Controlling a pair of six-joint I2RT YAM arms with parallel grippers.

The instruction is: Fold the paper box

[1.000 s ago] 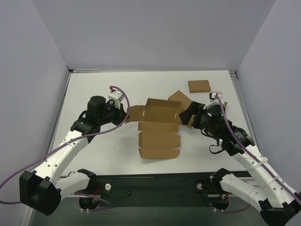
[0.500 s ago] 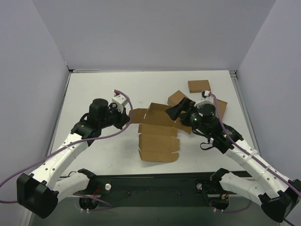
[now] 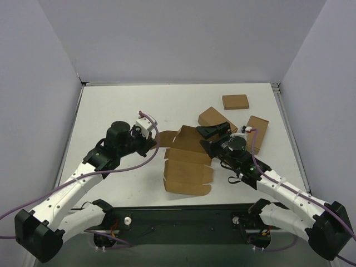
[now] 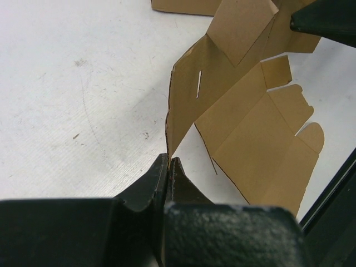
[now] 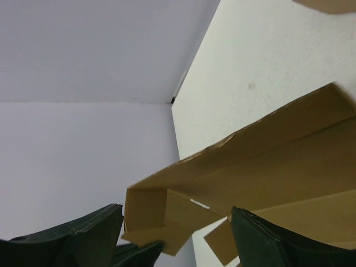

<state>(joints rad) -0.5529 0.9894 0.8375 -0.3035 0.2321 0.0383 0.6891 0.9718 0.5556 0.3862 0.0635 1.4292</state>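
The paper box is a brown cardboard blank at the table's middle. Its near panels lie flat and its far panels are lifted and bent. My left gripper is shut on the blank's left flap; in the left wrist view the jaws pinch the thin edge of the paper box, which rises upright from them. My right gripper is open at the blank's raised right side. In the right wrist view a folded corner of the paper box sits between the wide-apart fingers, touching neither pad clearly.
Three small ready-made brown boxes lie at the back right: one farthest back, one just behind my right gripper, one to its right. White walls enclose the table. A black rail runs along the near edge.
My right arm has swung left and nearer, bringing its gripper onto the blank's right side. My left gripper has barely moved, still holding the flap. The far panels stand more bent.
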